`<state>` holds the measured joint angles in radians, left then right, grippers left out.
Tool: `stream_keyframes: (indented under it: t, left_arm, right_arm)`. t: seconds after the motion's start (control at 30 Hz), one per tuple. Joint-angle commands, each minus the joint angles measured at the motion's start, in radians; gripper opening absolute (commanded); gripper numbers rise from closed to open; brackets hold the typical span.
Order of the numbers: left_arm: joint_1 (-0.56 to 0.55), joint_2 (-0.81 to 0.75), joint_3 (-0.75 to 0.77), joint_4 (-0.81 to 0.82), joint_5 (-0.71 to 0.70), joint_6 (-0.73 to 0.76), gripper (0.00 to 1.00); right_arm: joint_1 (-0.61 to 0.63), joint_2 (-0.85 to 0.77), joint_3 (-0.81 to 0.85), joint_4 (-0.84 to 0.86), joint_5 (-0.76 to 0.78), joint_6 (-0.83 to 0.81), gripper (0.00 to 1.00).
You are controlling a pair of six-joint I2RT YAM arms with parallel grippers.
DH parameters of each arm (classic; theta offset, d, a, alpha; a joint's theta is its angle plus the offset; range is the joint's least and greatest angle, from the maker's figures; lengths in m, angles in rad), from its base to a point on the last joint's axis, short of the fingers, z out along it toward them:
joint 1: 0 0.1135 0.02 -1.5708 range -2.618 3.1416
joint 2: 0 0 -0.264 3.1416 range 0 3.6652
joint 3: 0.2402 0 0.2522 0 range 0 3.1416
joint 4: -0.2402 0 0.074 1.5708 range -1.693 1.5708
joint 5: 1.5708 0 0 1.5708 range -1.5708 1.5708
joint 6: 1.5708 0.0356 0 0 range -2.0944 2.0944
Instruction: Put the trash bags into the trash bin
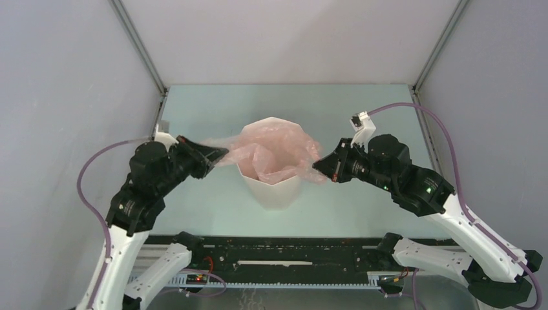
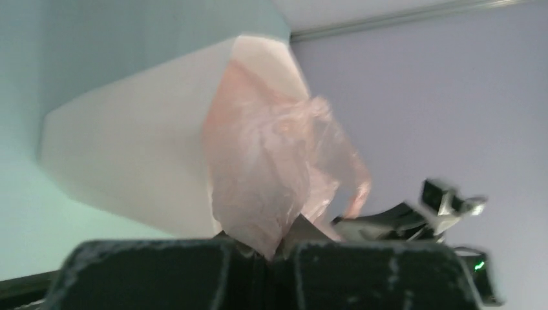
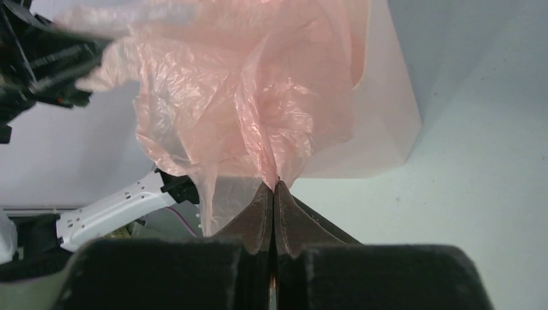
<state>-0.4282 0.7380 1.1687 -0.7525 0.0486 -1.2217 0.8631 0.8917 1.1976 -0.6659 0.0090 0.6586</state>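
The white faceted trash bin (image 1: 278, 190) stands upright mid-table. The pale-pink trash bag (image 1: 268, 152) lies spread over its mouth, sagging inside. My left gripper (image 1: 221, 154) is shut on the bag's left edge, just left of the rim. My right gripper (image 1: 318, 165) is shut on the bag's right edge, just right of the rim. In the left wrist view the bag (image 2: 271, 174) bunches into the closed left gripper (image 2: 271, 252) with the bin (image 2: 142, 161) behind. In the right wrist view the bag (image 3: 245, 103) pinches into the right gripper (image 3: 276, 184) beside the bin (image 3: 388, 123).
Grey walls enclose the pale-green table (image 1: 207, 200) on three sides. A black rail (image 1: 284, 255) runs along the near edge between the arm bases. A purple cable (image 1: 446, 139) loops over the right arm.
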Motion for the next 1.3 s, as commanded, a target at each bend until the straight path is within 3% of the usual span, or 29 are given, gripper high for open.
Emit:
stream_keyframes:
  t: [0.0, 0.1, 0.23, 0.57, 0.73, 1.0, 1.07, 1.2, 1.27]
  left_arm:
    - [0.129, -0.053, -0.151, -0.049, 0.435, 0.337, 0.00]
    - [0.140, -0.112, -0.181, -0.240, 0.323, 0.522, 0.00]
    - [0.144, -0.171, -0.223, -0.347, 0.155, 0.591, 0.00]
    - [0.188, -0.053, -0.176, -0.255, -0.007, 0.595, 0.00]
    - [0.235, -0.047, -0.122, -0.307, 0.000, 0.655, 0.00]
    - [0.246, -0.056, -0.070, -0.382, 0.037, 0.639, 0.00]
    - [0.246, -0.080, -0.037, -0.388, 0.091, 0.608, 0.00]
    - [0.246, -0.126, -0.024, -0.390, 0.176, 0.594, 0.00]
    - [0.246, -0.152, -0.050, -0.419, 0.173, 0.602, 0.00]
  right_arm:
    - [-0.027, 0.009, -0.005, -0.001, 0.032, -0.001, 0.00]
    - [-0.065, 0.011, -0.027, -0.005, 0.003, -0.004, 0.00]
    - [-0.091, 0.002, -0.039, -0.026, -0.034, -0.023, 0.00]
    - [-0.216, -0.019, -0.049, -0.075, -0.091, -0.085, 0.00]
    - [-0.277, -0.030, -0.049, -0.089, -0.183, -0.114, 0.00]
    - [-0.296, -0.023, -0.016, -0.158, -0.080, -0.364, 0.00]
    - [-0.304, -0.025, 0.020, -0.169, -0.121, -0.367, 0.00]
    - [-0.280, -0.033, 0.015, -0.125, -0.356, -0.366, 0.00]
    - [-0.232, -0.031, 0.003, -0.141, -0.323, -0.386, 0.00]
